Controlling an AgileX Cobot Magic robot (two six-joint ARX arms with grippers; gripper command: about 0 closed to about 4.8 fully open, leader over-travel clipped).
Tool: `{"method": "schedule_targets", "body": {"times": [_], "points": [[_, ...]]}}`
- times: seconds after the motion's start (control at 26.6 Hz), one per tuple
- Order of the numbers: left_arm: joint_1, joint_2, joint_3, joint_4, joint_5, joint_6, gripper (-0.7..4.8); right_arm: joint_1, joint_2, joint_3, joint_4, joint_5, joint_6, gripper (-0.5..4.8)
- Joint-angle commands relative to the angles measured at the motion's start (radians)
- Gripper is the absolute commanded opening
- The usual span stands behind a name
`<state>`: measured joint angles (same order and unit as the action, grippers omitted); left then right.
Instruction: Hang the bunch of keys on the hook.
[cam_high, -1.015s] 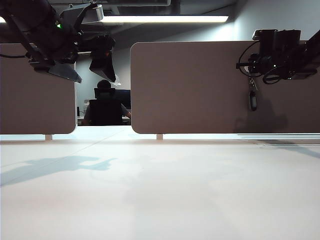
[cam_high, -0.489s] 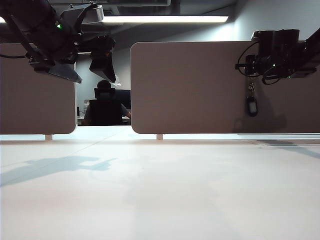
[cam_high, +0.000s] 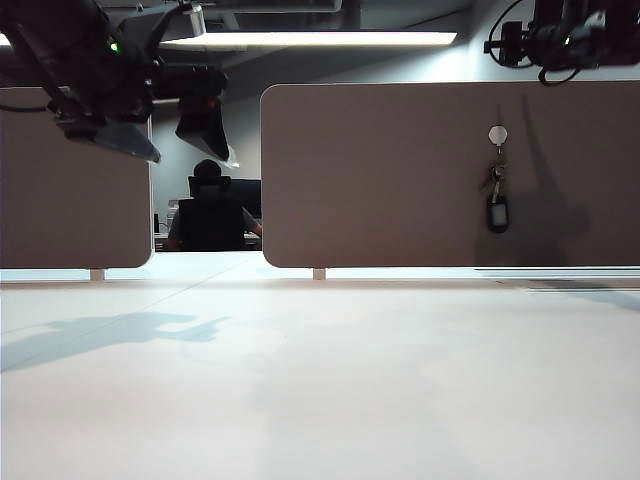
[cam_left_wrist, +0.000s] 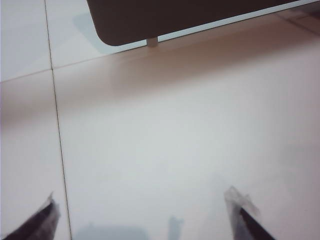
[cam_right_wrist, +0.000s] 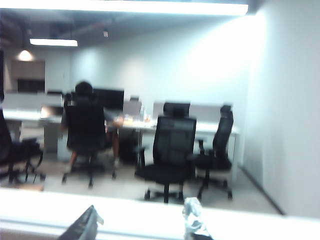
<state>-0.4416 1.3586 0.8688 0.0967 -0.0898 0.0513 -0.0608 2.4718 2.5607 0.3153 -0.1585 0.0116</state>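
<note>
Left gripper (cam_left_wrist: 145, 212) hangs high at the far left of the exterior view, over the table (cam_high: 320, 380). Wrist view: its 2 fingertips (cam_left_wrist: 37, 220) stand wide apart, spread to the full, nothing between them, only bare white tabletop below. A thin seam line crosses that tabletop. Gripper empty.

Left panel (cam_high: 70, 180), brown, stands upright at the table's back edge, partly behind the left arm. Through the gap between the 2 panels: a person (cam_high: 208, 215) seated in a dark chair, back to the camera, well behind the table.

Right panel (cam_high: 450, 175), brown, rounded corners, on a small white foot. Hook (cam_high: 497, 135), whitish and round-headed, sits on its face toward the right side. Keys (cam_high: 496, 195) hang straight down from the hook, silver blades just under it, black fob lowest, lying against the panel. The right arm's shadow falls on the panel just to the right.

Right gripper (cam_right_wrist: 142, 222) is up at the top right corner of the exterior view, above the panel's top edge, well apart from hook and keys. Wrist view, blurred: 2 fingertips (cam_right_wrist: 82, 225) apart with open space between, holding nothing; beyond them an office with black chairs (cam_right_wrist: 170, 155) and the seated person.
</note>
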Motion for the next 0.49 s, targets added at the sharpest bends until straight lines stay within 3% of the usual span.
{"method": "schedule_targets", "body": {"times": [0.04, 0.08, 0.15, 0.19, 0.3, 0.49], "points": [[0.000, -0.056, 0.002, -0.008, 0.000, 0.000, 4.60, 0.002, -0.099, 0.000, -0.251, -0.005, 0.003, 1.22], [0.000, -0.079, 0.002, -0.013, 0.000, -0.003, 4.45, 0.003, -0.129, 0.000, -0.334, -0.006, 0.004, 0.25], [0.000, -0.143, 0.002, -0.019, 0.002, -0.007, 2.40, 0.005, -0.181, 0.000, -0.492, -0.069, 0.054, -0.04], [0.000, -0.193, 0.002, -0.024, 0.002, -0.008, 0.15, 0.009, -0.208, -0.001, -0.608, -0.079, 0.055, -0.04], [0.000, -0.315, 0.002, -0.042, 0.026, -0.066, -0.06, 0.041, -0.268, -0.003, -0.917, -0.080, -0.103, -0.04], [-0.032, -0.575, 0.002, -0.273, 0.035, -0.158, -0.06, 0.099, -0.419, -0.102, -1.029, -0.101, -0.095, -0.05]]}}
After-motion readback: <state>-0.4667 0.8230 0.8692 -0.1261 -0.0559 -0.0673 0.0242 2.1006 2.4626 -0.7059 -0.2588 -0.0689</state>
